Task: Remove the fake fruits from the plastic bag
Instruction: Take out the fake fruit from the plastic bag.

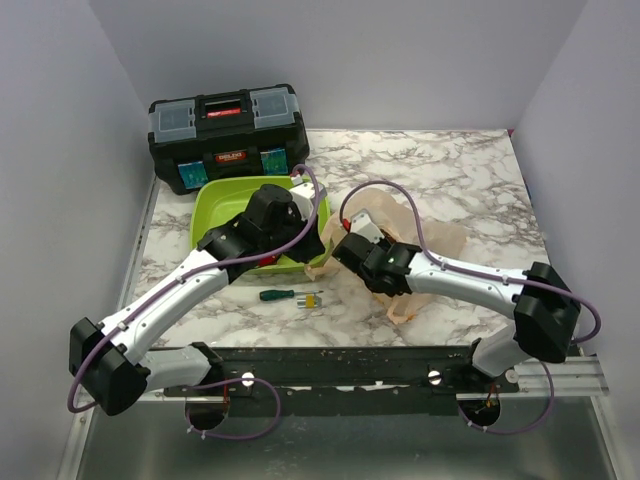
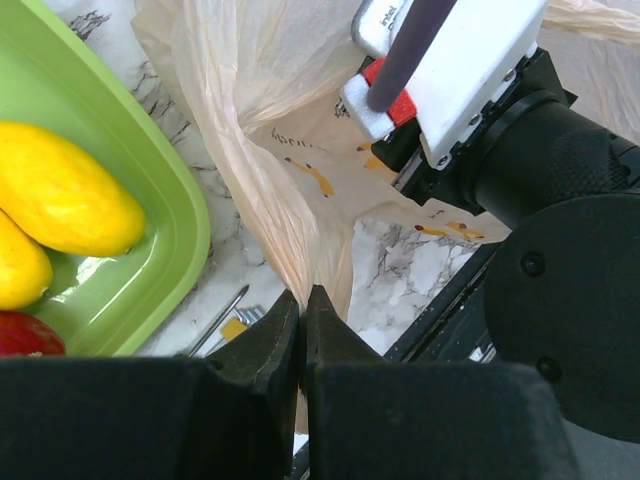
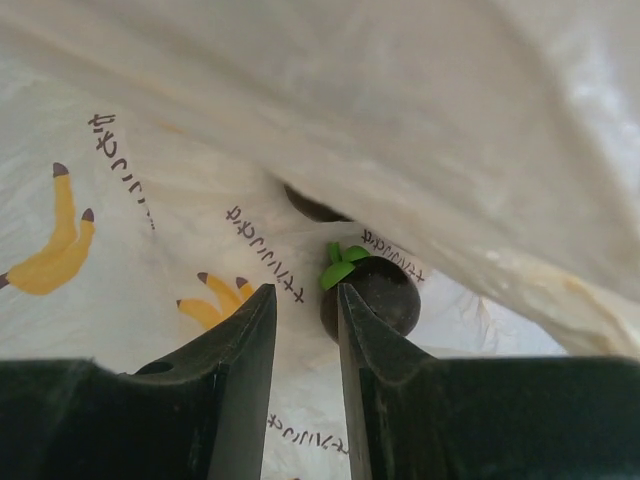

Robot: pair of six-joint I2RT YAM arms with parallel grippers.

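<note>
Two grips to watch, nearest first. Pinches a fold of the plastic bag [image 2: 260,150] in the left gripper [image 2: 303,297], jaws all but closed on the thin film, just beside the lime-green tray [image 2: 160,190]. Could lose that fold under a harder pull, or tear it; either way would likely drop the mouth over the other arm. Reaches inside the bag with the right gripper [image 3: 300,292], jaws parted only narrowly and holding nothing. Leaves the dark purple-maroon fruit [image 3: 375,295], green leaf on top, just off one fingertip [image 3: 355,330] and slightly beyond it, not between the fingers. Would probably nudge it aside or catch printed film if closed now; calls for a wider opening and a sideways shift first. Might also roll deeper, being round and glossy. Farther in, a second dark shape [image 3: 315,207], too hidden to name.

Underneath, a white marble-patterned table [image 1: 470,170]: green-handled screwdriver [image 1: 277,294] near the front edge, then bag and tray side by side mid-table, yellow fruits [image 2: 65,195] already lying in the tray. Beyond, at the far left, a black toolbox [image 1: 228,132] with its lid down. All around, plain pale walls [image 1: 400,60] on three sides.
</note>
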